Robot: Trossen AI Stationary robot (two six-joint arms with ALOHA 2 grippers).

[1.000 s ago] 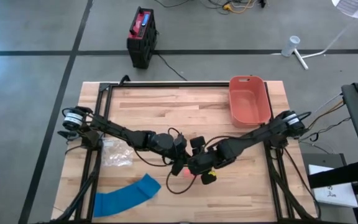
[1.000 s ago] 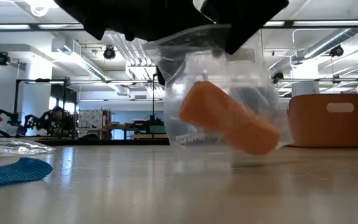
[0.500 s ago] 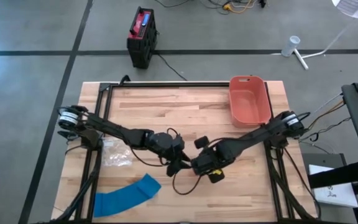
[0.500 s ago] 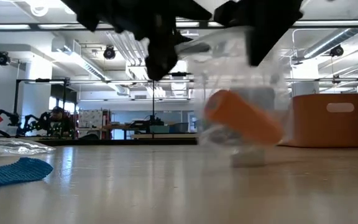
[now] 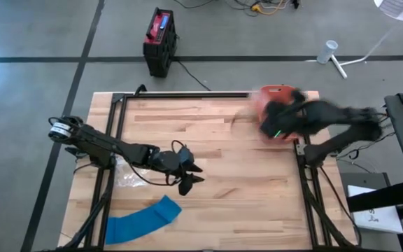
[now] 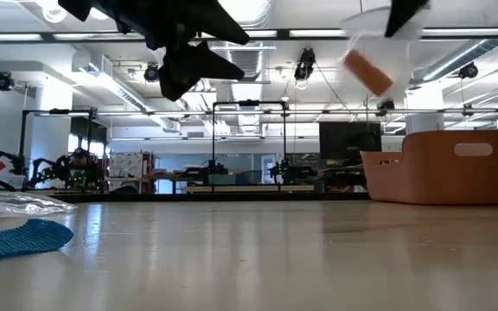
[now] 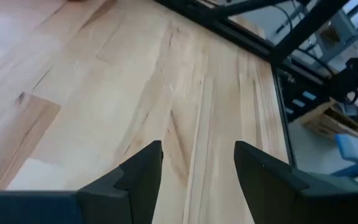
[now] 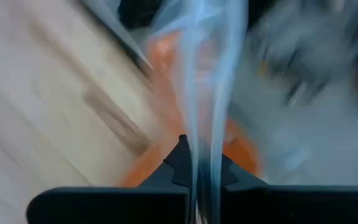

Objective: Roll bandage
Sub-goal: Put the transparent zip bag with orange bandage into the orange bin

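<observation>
A clear plastic bag with an orange bandage roll inside hangs high in the air at the far right, above the orange bin. My right gripper is shut on the bag and shows blurred over the bin. My left gripper stands open above the middle of the table, with nothing between its fingers. A blue bandage lies flat, partly unrolled, at the near left. My right gripper pinches the bag's clear film between its two shut fingers, at the bag's upper part. The bag hangs below the fingers, lifted clear of the table, with the orange roll tilted in its lower part.
An empty clear wrapper lies at the left, beside the left arm. The orange bin's wall stands at the far right corner. Bare wood lies across the middle and near right of the table.
My right gripper has taken hold of the bag and swung it fast up and toward the far right, from the table's middle to above the bin, rolling as it went. My left gripper has let go of the bag, opened, and drawn back toward the left.
</observation>
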